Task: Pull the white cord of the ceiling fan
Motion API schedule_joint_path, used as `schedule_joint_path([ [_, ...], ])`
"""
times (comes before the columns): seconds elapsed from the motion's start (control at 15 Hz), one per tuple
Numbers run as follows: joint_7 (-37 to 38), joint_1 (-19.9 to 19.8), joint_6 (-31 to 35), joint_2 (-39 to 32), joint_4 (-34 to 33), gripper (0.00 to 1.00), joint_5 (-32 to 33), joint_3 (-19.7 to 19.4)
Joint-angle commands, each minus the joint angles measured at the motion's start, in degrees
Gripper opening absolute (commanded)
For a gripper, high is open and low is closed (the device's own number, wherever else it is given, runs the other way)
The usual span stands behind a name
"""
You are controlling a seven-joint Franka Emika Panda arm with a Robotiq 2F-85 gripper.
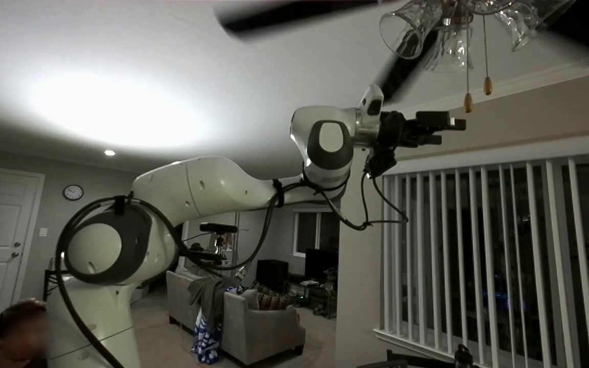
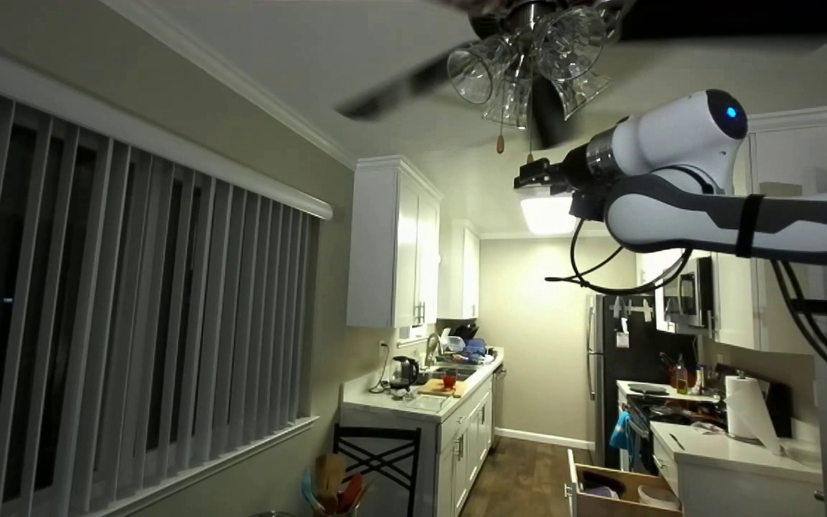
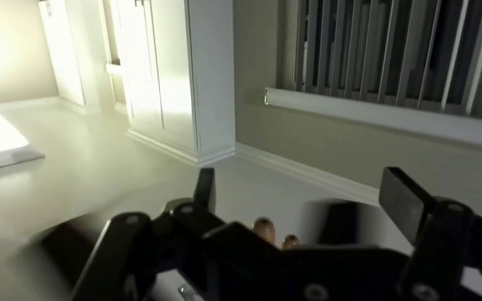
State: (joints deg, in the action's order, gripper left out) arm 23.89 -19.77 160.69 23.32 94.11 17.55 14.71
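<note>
Black two-finger gripper [image 3: 299, 190]: fingers [image 3: 404, 202] spread wide, holding nothing; the wrist view, standing inverted, shows the full gap.
Dark-bladed ceiling fan with clear glass shades [image 2: 525, 61]: higher than the gripper; blades blurred.
Thin greyish pull cord [image 1: 468, 80]: hangs from the fan just beside a twin cord [image 1: 485, 51]; which one the task means cannot be told.
Teardrop-shaped wooden pendants [image 1: 488, 86]: one at each cord's end; the wrist view shows only rounded tips, the gripper hiding the cords.
Clearance: in an exterior view the lower pendant [image 1: 468, 103] stands just above the fingertips, apart; in an exterior view one pendant [image 2: 530, 156] meets the gripper's outline.
White-topped kitchen counter [image 2: 367, 399]: in an exterior view only; both pendants appear high over its far right corner.
Clear-and-black kettle [image 2: 405, 373]: by the counter's left edge.
Wooden cutting board [image 2: 431, 388] with red cup [image 2: 449, 380]: along the right edge.
Black cross-backed chair [image 2: 377, 433]: before the near edge.
</note>
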Motion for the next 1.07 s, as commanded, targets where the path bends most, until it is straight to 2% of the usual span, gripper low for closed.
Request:
schedule_joint_path([
  [0.0,5.42,-6.94,1.51,-5.38,-8.2,1.0,6.05,5.22],
  [0.4,11.61,-14.41,-0.07,-9.63,-15.36,1.0,14.15,11.64],
  [1.0,14.63,-18.42,-1.94,-13.19,-21.43,1.0,19.33,16.56],
])
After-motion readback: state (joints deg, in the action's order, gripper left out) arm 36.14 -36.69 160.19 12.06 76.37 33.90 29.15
